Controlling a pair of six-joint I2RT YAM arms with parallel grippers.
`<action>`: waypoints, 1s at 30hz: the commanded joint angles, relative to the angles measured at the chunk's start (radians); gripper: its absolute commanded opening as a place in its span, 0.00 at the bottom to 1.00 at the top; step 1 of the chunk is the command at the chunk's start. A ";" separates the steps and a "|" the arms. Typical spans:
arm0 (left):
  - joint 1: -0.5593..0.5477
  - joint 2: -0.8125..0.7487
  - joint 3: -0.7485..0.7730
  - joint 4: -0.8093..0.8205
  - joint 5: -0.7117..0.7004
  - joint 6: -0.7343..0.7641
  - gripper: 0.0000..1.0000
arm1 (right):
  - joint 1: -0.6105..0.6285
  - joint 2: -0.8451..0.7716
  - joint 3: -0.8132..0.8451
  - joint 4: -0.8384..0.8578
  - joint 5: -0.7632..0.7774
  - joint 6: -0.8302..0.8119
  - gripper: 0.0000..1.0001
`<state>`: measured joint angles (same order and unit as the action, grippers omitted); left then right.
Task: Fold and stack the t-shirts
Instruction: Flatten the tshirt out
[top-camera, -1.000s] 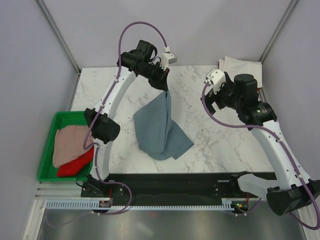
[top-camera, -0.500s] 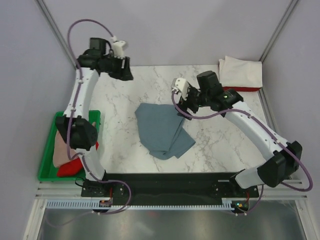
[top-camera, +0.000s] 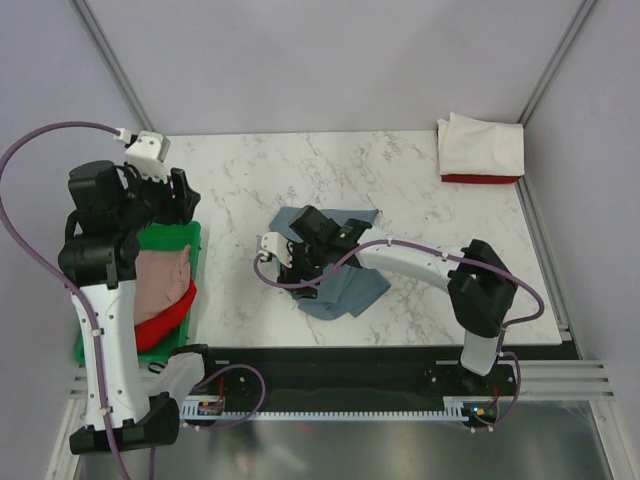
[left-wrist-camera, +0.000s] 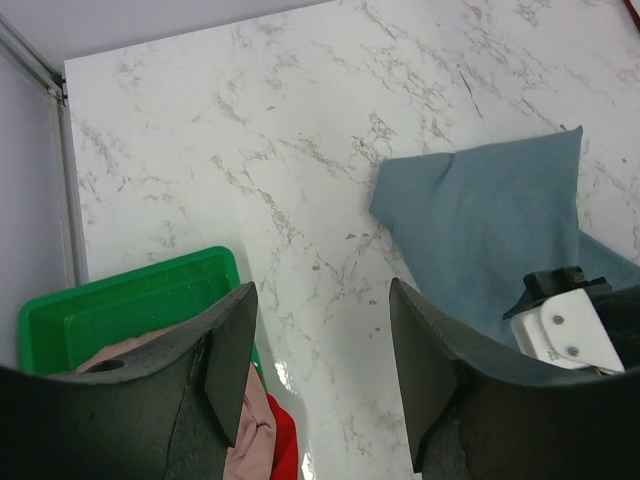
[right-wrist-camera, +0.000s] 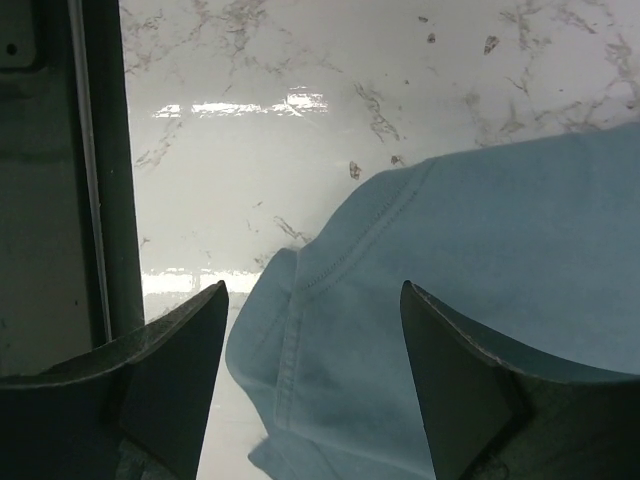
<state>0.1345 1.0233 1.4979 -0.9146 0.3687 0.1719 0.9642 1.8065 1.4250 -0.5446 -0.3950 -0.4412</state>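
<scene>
Right gripper (right-wrist-camera: 312, 330): jaws spread wide, holding nothing, over hemmed corner | slate blue-grey soft cloth t-shirt (top-camera: 352, 292), qty 1: crumpled, frame centre, on marble table (top-camera: 450, 190) | handling: light, limp, likely to sag; pinch stitched hem corner.

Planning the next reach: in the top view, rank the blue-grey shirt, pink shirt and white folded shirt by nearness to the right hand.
1. Blue-grey shirt, beneath the right hand.
2. Pink shirt, in the green tray on the left.
3. White folded shirt, far right corner.
</scene>
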 joint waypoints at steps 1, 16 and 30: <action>0.010 0.001 -0.057 0.028 -0.039 -0.018 0.63 | 0.010 0.057 0.052 0.083 0.005 0.036 0.77; 0.031 -0.023 -0.067 0.010 0.004 -0.029 0.63 | 0.018 0.274 0.149 0.135 0.111 0.070 0.75; 0.031 -0.003 -0.061 0.029 0.024 -0.034 0.63 | 0.030 0.108 0.114 0.137 0.347 0.012 0.01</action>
<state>0.1616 1.0191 1.4227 -0.9173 0.3721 0.1688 0.9874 2.0525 1.5330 -0.4274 -0.1127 -0.3962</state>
